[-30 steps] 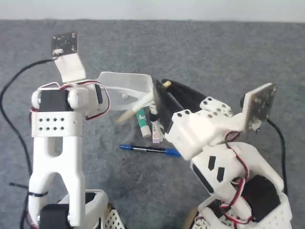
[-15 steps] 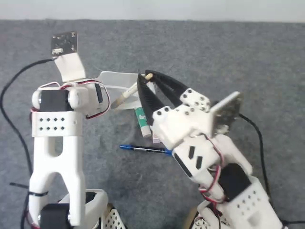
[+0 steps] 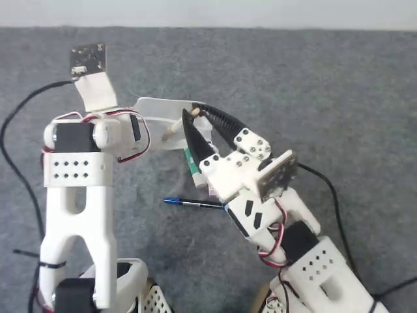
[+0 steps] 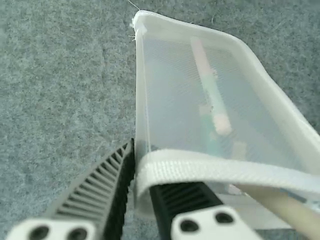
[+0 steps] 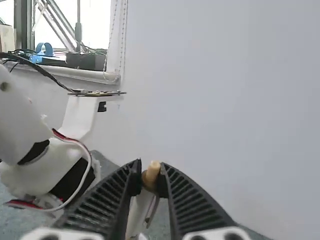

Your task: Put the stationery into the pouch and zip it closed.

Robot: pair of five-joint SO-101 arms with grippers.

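My left gripper point(image 4: 137, 156) is pinched tight on the rim of the pouch point(image 4: 165, 100). My right gripper point(image 5: 149, 176) is clamped on the upper end of a pencil point(image 5: 151, 169), and the pencil's lower end is at the pouch mouth. A blue pen point(image 3: 195, 204) lies on the table at 6 o'clock from the pouch, apart from it.

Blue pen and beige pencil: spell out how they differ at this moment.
The blue pen lies flat on the grey mat; the beige pencil is held tilted. The pen is free of any grip; the pencil's top is clamped in the jaws of the right gripper. The pen sits apart from the translucent white pouch; the pencil's lower end is at its mouth. Both are slim writing tools.
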